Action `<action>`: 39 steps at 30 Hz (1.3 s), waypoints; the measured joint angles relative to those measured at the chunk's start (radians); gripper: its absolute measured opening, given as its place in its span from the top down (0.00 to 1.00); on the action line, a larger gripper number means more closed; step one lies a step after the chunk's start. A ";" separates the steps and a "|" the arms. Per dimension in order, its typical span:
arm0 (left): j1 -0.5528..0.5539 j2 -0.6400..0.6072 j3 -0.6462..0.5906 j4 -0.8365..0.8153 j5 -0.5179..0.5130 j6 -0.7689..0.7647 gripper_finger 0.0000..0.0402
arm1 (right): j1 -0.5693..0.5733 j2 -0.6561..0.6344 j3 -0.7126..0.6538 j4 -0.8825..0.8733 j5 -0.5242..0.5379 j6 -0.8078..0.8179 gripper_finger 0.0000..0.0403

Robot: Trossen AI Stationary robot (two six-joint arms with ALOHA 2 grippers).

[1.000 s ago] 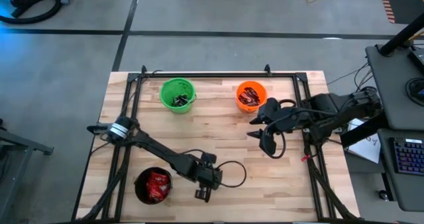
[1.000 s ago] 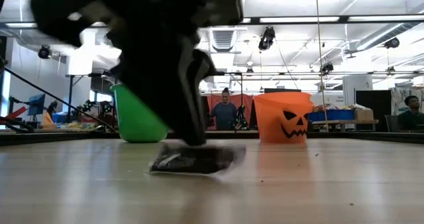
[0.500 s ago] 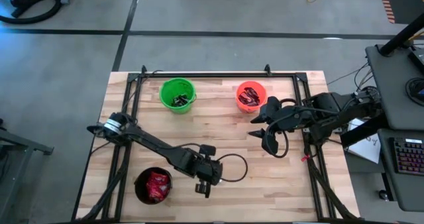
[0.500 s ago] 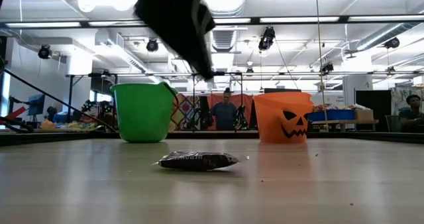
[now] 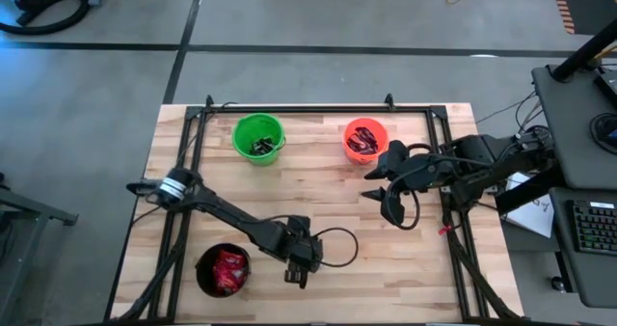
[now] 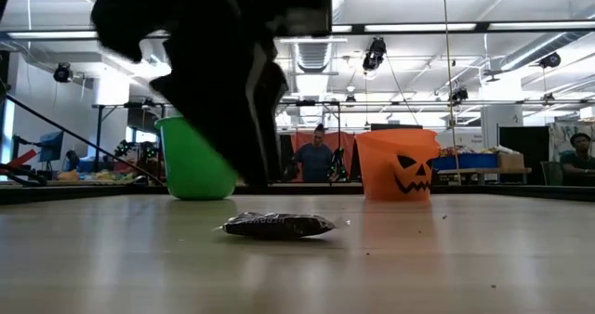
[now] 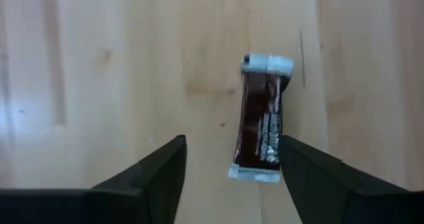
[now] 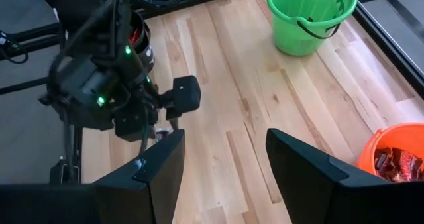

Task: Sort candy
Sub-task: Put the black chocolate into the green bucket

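The left gripper [image 5: 298, 275] hangs low over the table's [image 5: 328, 186] near edge, at about 6 o'clock in the high view, its fingers [image 7: 156, 174] spread apart with nothing between them. Just ahead of those fingers lies a bar [image 7: 261, 118] flat on the wood — a dark brown-red wrapper with crimped white ends, lettering too small to read. Seen from table height the bar [image 6: 278, 225] rests alone, with the gripper's dark bulk above and slightly behind it, so the open jaws look set to straddle it for a pick. The bar lies lengthwise to the wrist's line of sight and a little off toward one finger, so the grip would likely close across its narrow width once centred. The right gripper [image 5: 389, 205] waits at 3 o'clock, jaws parted and empty, beside the orange bucket [image 5: 365, 140], which holds similar dark red bars. The green bucket [image 5: 259, 137] at 11 o'clock holds dark pieces, and the black bucket [image 5: 223, 271] at 7 o'clock holds bright red packets — so this bar probably belongs in the orange one.
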 joint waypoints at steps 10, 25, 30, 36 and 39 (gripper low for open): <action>-0.014 0.051 -0.028 0.097 0.061 0.026 0.45 | 0.000 0.000 0.000 -0.005 0.028 -0.007 0.49; -0.022 0.118 -0.017 0.087 0.057 -0.025 0.81 | -0.002 0.001 0.000 0.003 0.033 -0.010 0.49; -0.019 0.118 -0.018 0.095 0.049 -0.019 0.92 | -0.002 0.002 0.000 0.003 0.034 -0.010 0.49; -0.018 0.118 0.005 0.078 0.024 0.032 0.92 | -0.002 0.002 0.000 0.002 0.035 -0.016 0.49; -0.016 0.118 0.035 0.046 0.024 0.073 0.91 | -0.002 0.002 0.000 -0.001 0.036 -0.018 0.49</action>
